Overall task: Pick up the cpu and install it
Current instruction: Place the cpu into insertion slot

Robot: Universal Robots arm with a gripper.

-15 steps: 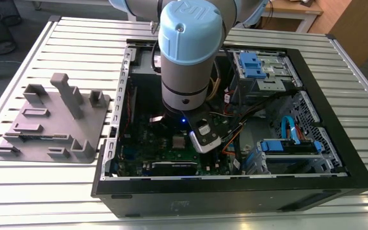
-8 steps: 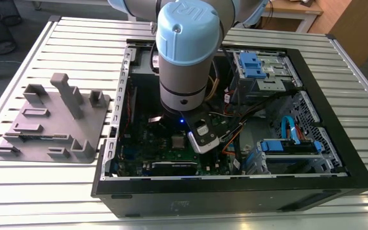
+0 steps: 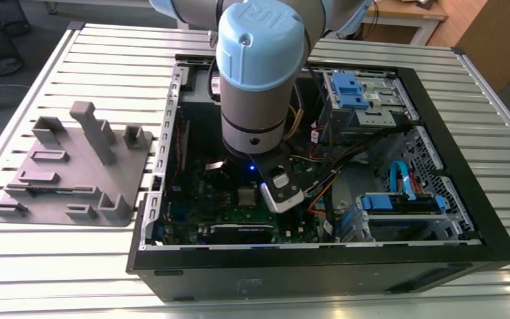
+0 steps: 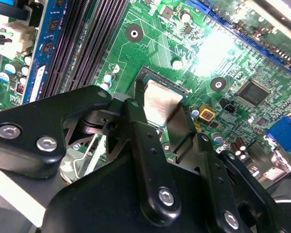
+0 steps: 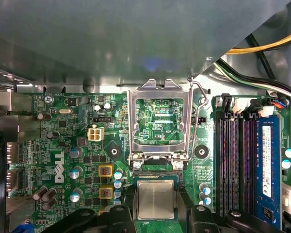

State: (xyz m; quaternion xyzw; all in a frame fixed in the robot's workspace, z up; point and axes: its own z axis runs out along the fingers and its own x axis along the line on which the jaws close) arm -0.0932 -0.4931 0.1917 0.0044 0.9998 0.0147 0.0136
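- The cpu (image 5: pixel 155 198) lies square over the socket (image 5: pixel 157 173), held by two opposite edges so its silvery top stays free. Whether it is fully seated I cannot tell.
- The gripper (image 5: pixel 155 206) is clenched on the cpu, with one finger (image 4: pixel 136 121) against each side.
- The metal frame (image 5: pixel 157 121) stands swung back just beyond the socket, leaving the socket open.
- The arm (image 3: pixel 255 80) reaches steeply down into the computer case (image 3: pixel 326 279), with its wrist above the socket.
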